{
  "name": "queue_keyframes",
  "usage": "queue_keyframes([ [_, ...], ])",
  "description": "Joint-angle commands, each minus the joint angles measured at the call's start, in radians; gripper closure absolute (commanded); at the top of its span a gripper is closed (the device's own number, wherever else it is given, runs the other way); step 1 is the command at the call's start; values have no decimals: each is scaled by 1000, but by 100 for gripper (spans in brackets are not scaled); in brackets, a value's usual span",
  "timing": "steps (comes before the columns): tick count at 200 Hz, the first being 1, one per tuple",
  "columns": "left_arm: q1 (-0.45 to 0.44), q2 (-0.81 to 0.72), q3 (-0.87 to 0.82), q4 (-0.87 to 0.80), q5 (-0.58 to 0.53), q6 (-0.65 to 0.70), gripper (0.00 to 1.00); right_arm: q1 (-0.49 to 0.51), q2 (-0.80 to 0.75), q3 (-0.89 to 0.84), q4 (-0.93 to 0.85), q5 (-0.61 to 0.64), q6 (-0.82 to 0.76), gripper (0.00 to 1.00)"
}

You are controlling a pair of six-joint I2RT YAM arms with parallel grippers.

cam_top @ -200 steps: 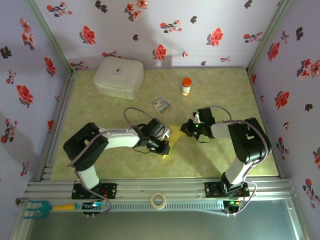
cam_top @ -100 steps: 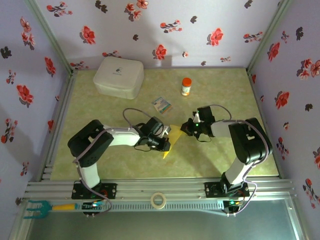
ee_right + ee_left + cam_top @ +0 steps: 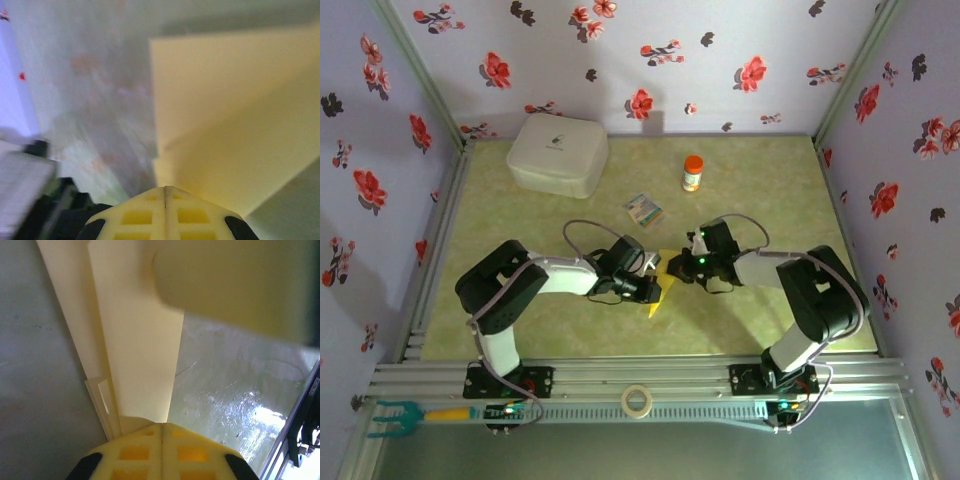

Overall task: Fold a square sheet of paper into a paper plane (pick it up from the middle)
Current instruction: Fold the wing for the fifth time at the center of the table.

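Green bench (image 3: 770, 200). Left tool (image 3: 162, 428) and right tool (image 3: 165, 189) are each clamped shut on the part-folded paper (image 3: 140, 340), which spans between them. Judgement: light, floppy, easily torn; stiffest along the creases, so pinch there, gently.

Yellow amid flowers
Yellow paper (image 3: 658, 295) on a mottled green table (image 3: 520, 220); white box (image 3: 558, 152) at eleven o'clock; lilac walls (image 3: 720, 40) with red-and-black flowers.

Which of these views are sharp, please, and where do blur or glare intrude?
Top external: evenly lit and sharp, the yellow paper small at centre. Left wrist: paper creases crisp, a blurred yellowish mass near the lens, glare on the table. Right wrist: soft throughout, smeared at the left.
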Motion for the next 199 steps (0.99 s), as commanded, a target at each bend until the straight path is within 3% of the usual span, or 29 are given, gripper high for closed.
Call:
queue_keyframes([
  [1,2,45,-25,-56,-38,-11,100,-8,35,-6,-5,19,-24,96],
  [82,4,72,-39,-39,-18,-9,100,-182,151,133,-64,56,-70,96],
  [132,4,69,-45,-27,-7,-8,100,-267,215,143,39,25,-24,96],
  [163,4,61,-45,-20,-3,-8,100,-284,167,143,60,-6,-17,95],
  [199,2,43,-36,-17,2,-6,100,-286,65,161,-44,15,-57,94],
])
